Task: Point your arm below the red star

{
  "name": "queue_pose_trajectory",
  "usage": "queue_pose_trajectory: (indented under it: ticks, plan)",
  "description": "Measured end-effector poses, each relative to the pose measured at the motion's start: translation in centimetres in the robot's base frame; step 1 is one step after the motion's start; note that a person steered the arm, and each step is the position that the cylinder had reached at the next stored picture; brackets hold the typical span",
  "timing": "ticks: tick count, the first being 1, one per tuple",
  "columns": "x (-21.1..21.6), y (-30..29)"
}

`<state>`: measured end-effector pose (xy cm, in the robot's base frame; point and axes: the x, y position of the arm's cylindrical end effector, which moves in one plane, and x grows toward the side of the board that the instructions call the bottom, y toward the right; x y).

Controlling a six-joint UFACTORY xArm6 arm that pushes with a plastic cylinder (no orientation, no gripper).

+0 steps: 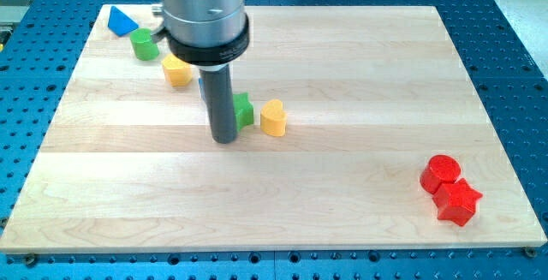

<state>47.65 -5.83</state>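
The red star [458, 201] lies near the board's bottom right corner, touching a red cylinder [440, 173] just above and left of it. My tip [224, 140] rests on the board left of centre, far to the left of the red star and a little higher in the view. It stands right beside a green star [244, 110], partly hidden behind the rod. A yellow heart [273, 118] sits just right of the green star.
A yellow block [176, 71], a green cylinder [145, 45] and a blue triangle [121, 21] line up toward the board's top left corner. A bit of blue block shows behind the rod [202, 87]. The wooden board [342, 186] lies on a blue perforated table.
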Motion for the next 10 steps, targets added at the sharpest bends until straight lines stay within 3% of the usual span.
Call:
queue_pose_trajectory:
  ticks: [2,3,4,6,7,8,9,10]
  plan:
    - [-1.2,0.6]
    - [1.4,-0.3]
    - [7.3,4.5]
    - [1.5,28.9]
    - [8.9,37.9]
    - [13.6,32.8]
    - [13.6,28.7]
    - [13.0,30.1]
